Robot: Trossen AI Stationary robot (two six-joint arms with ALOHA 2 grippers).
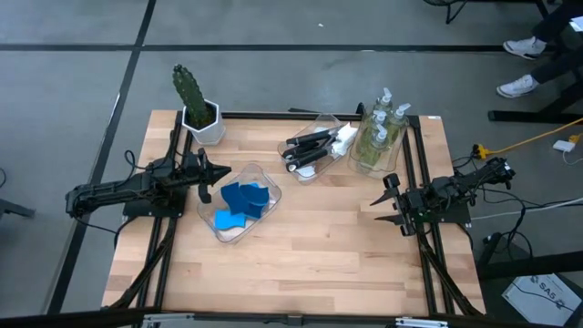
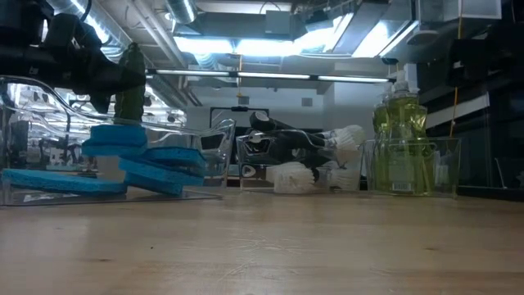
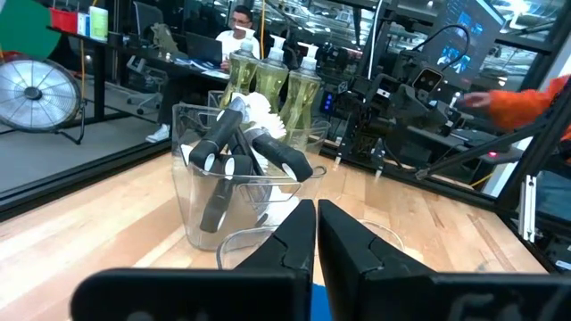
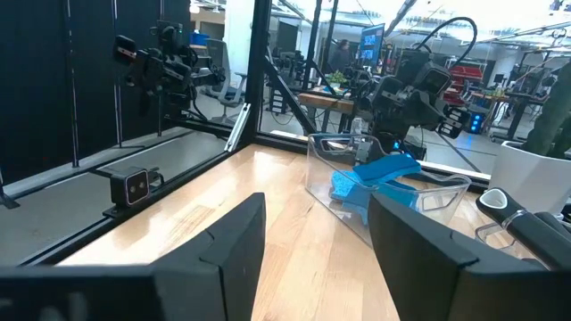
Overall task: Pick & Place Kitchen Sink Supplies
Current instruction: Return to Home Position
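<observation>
Left gripper is pressed together at mid-left, right gripper half open at mid-right, sponges piled in a bin left of centre, brushes and soap bottles upper middle-right.

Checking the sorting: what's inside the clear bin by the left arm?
Blue sponges, piled at angles inside the bin. Lower ones are partly covered, so their count is unclear.

Matte-black jointed arms with blocky, wedge-shaped jaws.
</observation>
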